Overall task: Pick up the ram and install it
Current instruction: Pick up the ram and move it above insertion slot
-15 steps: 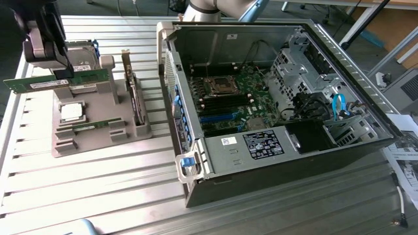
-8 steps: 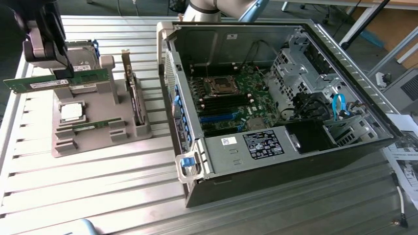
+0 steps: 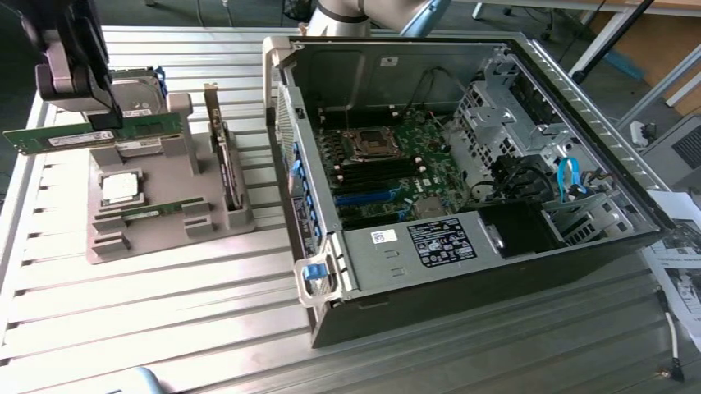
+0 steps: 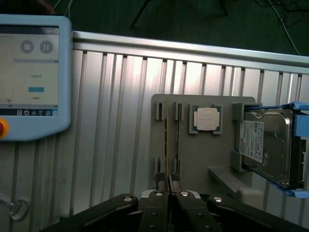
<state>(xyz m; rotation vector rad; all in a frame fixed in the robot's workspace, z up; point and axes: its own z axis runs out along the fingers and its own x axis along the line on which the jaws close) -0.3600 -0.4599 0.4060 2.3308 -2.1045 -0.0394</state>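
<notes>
"Ram (image 3: 55, 138) as figured: where is it, and what has it?" the student asks.

"It hangs above the grey holder (image 3: 164, 238) at the exterior view's left, well apart from the open computer case (image 3: 362, 254)," the tutor answers. "The gripper (image 3: 104, 123) is clamped on it from above. Its two fingers press the board's opposite faces near the middle of the upper long edge. By judgement, that hold balances the stick and leaves the lower edge free."

"Which way does it lie?"

"The long axis runs nearly level across the exterior view, the right end slightly higher. The stick stands on edge, with one broad face and its white label toward that camera. In the wrist view it is seen edge-on, a thin line running straight out from the fingertips (image 4: 160, 193)."

"And the neighbours?"

"The holder below carries the processor (image 3: 121, 187), a second green stick (image 3: 159, 209), a taller card (image 3: 225, 164) standing upright and a hard drive (image 4: 268, 145). Each sits in its own slot or recess — presumably so a gripper can reach it from above. The motherboard (image 3: 383, 164) lies inside the case, and the held stick is nowhere near it, so installation is not yet done."
</notes>
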